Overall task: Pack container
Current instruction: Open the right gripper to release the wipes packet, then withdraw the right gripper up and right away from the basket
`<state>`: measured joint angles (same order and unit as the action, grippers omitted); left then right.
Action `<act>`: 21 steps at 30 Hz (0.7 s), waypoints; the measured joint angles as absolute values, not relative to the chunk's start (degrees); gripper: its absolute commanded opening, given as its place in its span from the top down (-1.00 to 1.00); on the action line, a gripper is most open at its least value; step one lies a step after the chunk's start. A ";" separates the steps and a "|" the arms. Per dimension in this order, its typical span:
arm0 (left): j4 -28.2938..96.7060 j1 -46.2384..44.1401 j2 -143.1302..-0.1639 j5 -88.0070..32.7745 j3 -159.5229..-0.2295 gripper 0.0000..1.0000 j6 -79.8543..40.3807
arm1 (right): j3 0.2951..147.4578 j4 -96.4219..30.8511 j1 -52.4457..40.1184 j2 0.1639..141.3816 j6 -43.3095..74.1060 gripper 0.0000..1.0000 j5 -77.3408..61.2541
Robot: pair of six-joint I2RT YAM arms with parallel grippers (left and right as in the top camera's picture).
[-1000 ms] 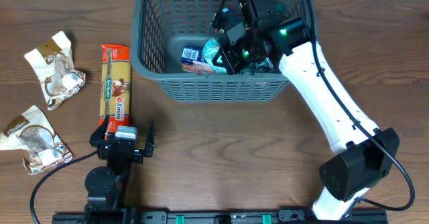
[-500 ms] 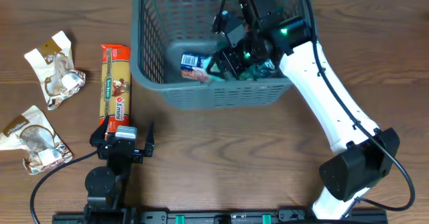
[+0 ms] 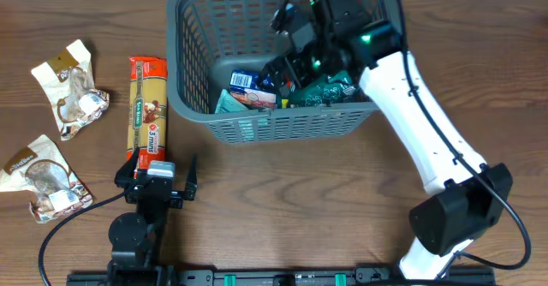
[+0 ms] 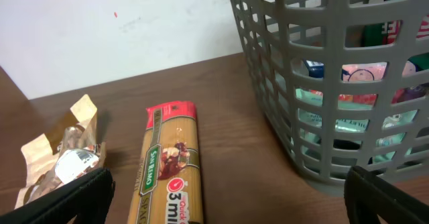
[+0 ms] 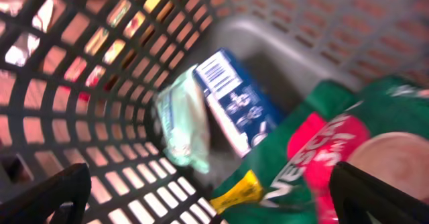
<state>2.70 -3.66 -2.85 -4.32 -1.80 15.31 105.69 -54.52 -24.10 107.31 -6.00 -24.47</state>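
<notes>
The container (image 3: 190, 72), a dark grey lattice basket, stands at the back centre of the table. In it lie a blue packet (image 3: 248, 81), a pale green packet (image 3: 229, 103) and a green and red Nescafe packet (image 3: 332, 90). My right gripper (image 3: 289, 66) hangs open over them inside the basket; the right wrist view shows the same packets (image 5: 231, 106) below its empty, wide-apart jaws (image 5: 214, 197). My left gripper (image 3: 161, 169) rests open near the front left. The near end of a long spaghetti packet (image 3: 146, 115) (image 4: 167, 163) lies on the table below its fingers.
Two crumpled brown and white snack packets (image 3: 70, 87) (image 3: 41, 179) lie at the far left of the wooden table. One of them (image 4: 64, 153) shows left of the spaghetti in the left wrist view. The basket wall (image 4: 315, 83) fills that view's right side.
My right gripper has opened and let the pale green packet drop to the basket floor. The basket's front wall has slid a little toward the near edge. The left arm has not moved.
</notes>
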 measured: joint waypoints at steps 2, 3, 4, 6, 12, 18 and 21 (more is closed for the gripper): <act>2.70 -3.66 -2.85 -4.32 -1.80 -0.97 15.31 | 106.00 -53.65 -22.33 107.33 -4.86 -0.98 -25.17; 2.70 -3.66 -2.85 -4.32 -1.80 -0.97 15.31 | 106.39 -53.47 -21.30 107.33 -4.27 -0.99 -25.41; 2.68 -3.66 -2.85 -4.32 -1.80 -0.97 15.31 | 107.07 -53.52 -20.38 107.37 -3.84 -0.99 -25.63; 2.70 -3.66 -2.85 -4.34 -1.80 -0.97 15.31 | 109.89 -53.58 -18.02 107.48 -2.96 -0.99 -25.74; 2.68 -3.66 -2.85 -4.32 -1.80 -0.97 15.31 | 125.12 -58.39 -10.44 107.57 -0.16 -0.99 -23.59; 2.68 -3.66 -2.85 -4.32 -1.80 -0.97 15.33 | 139.04 -70.28 -1.26 107.50 1.10 -0.98 -14.31; 2.68 -3.66 -2.85 -4.32 -1.80 -0.97 15.31 | 142.39 -74.00 2.98 107.22 1.17 -0.99 -7.33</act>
